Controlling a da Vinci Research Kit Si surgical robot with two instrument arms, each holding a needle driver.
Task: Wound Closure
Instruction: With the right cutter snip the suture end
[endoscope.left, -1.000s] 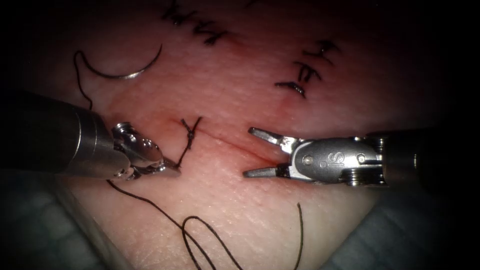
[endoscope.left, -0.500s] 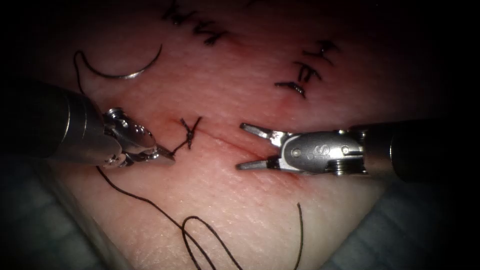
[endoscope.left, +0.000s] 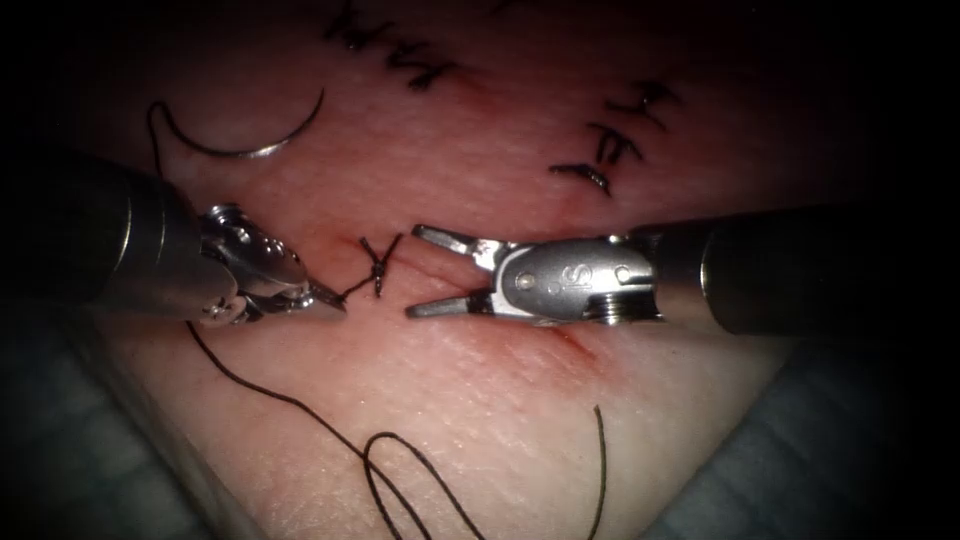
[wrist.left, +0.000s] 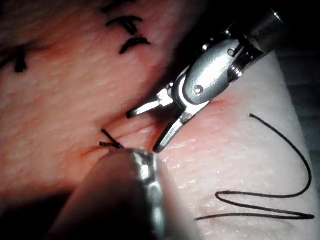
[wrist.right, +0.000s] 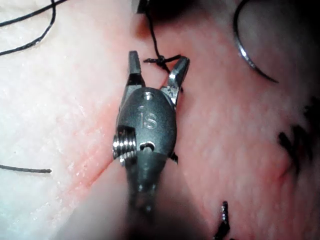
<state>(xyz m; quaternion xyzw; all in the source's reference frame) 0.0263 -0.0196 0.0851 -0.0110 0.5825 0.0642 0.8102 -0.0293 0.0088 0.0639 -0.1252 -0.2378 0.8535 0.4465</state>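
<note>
Tissue (endoscope.left: 480, 400) | left tool (endoscope.left: 325, 298) level, clamping thread (endoscope.left: 352, 290) | right tool (endoscope.left: 425, 270) level, jaws spread, empty | needle (endoscope.left: 245, 140) lying free

Grey-blue drape (endoscope.left: 60, 470) lies under the slab — at both lower corners (endoscope.left: 820, 470).

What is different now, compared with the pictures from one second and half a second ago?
The right gripper, jaws open and holding nothing, has moved left along the cut toward the knot. The left gripper, shut on the thread beside the knot, has shifted slightly up and left. The needle lies free on the tissue as before, and the loose thread loops are unchanged.
</note>
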